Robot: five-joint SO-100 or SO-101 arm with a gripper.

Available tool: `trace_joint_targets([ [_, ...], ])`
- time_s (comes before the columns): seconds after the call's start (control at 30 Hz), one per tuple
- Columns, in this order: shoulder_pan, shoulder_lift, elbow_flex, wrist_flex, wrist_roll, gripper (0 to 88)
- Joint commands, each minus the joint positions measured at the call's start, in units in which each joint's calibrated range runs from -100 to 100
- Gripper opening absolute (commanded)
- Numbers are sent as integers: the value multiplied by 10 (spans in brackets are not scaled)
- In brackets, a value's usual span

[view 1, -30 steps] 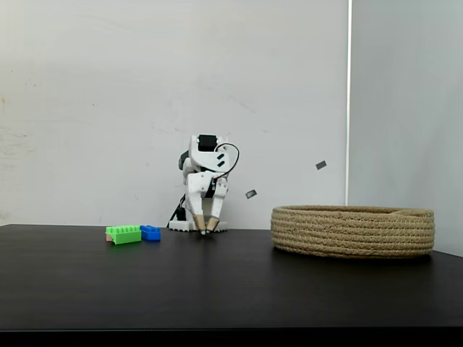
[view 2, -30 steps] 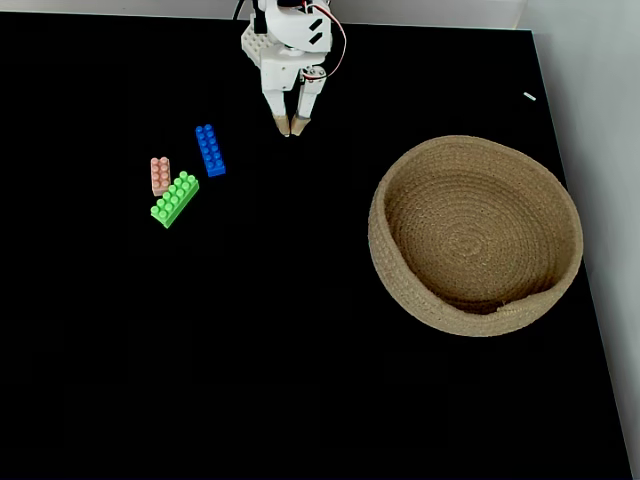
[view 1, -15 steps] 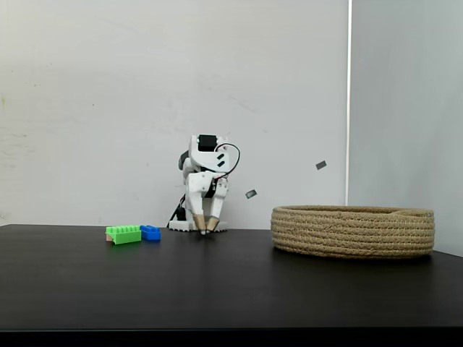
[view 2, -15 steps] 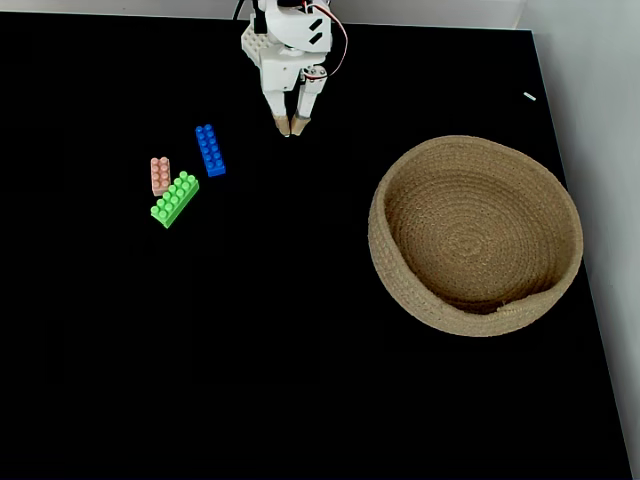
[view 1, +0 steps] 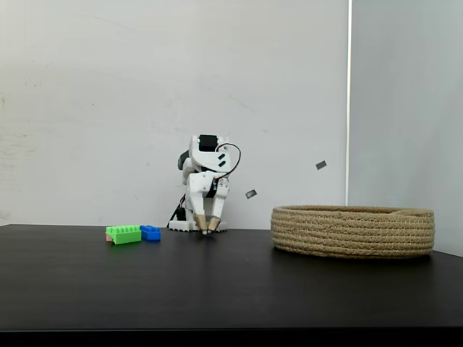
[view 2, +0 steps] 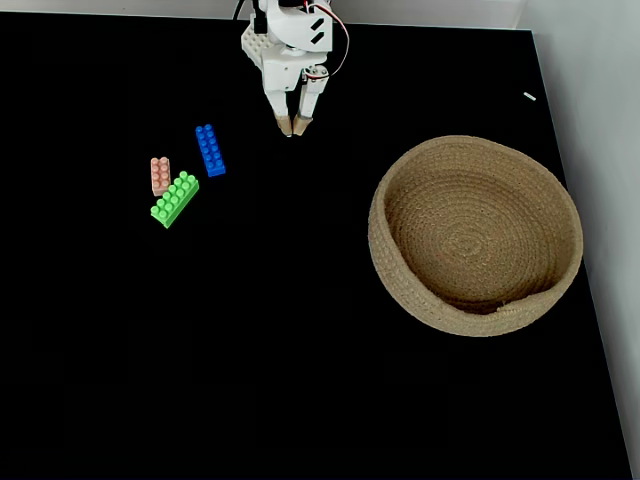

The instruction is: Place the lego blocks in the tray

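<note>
On the black table lie three lego blocks: a long green one (view 2: 175,199), a blue one (view 2: 210,150) and a small pale pink one (view 2: 160,175) beside the green. In the low fixed view the green block (view 1: 124,234) and the blue block (view 1: 150,233) sit left of the arm. The tray (view 2: 378,235), a round coiled-rope basket, stands at the right with nothing in it, and its side (view 1: 353,231) shows in the low view. My gripper (view 2: 294,127) points down at the table by the arm's base, right of the blue block. Its fingers are nearly together and hold nothing (view 1: 205,230).
The white arm base (view 2: 262,42) sits at the table's back edge against a white wall. The table's right edge runs just beyond the tray, with a small light scrap (view 2: 529,97) near it. Bare black tabletop spreads in front of the blocks and the tray.
The gripper's fingers have not opened or closed. The blocks and the tray have not moved.
</note>
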Motion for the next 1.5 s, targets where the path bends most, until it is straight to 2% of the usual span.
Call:
trace_joint_targets([
  [0.0,14,27,-36,-44,-14,8],
  [0.1,18,87,-99,-69,-22,62],
  [0.17,34,152,-170,-71,-10,125],
  [0.3,63,296,-298,-51,-2,188],
  [0.4,93,385,-372,-5,6,206],
  [0.53,120,462,-438,2,21,236],
  [0.7,160,526,-518,26,51,243],
  [1.07,287,569,-548,17,172,249],
  [1.47,340,642,-555,-57,249,244],
])
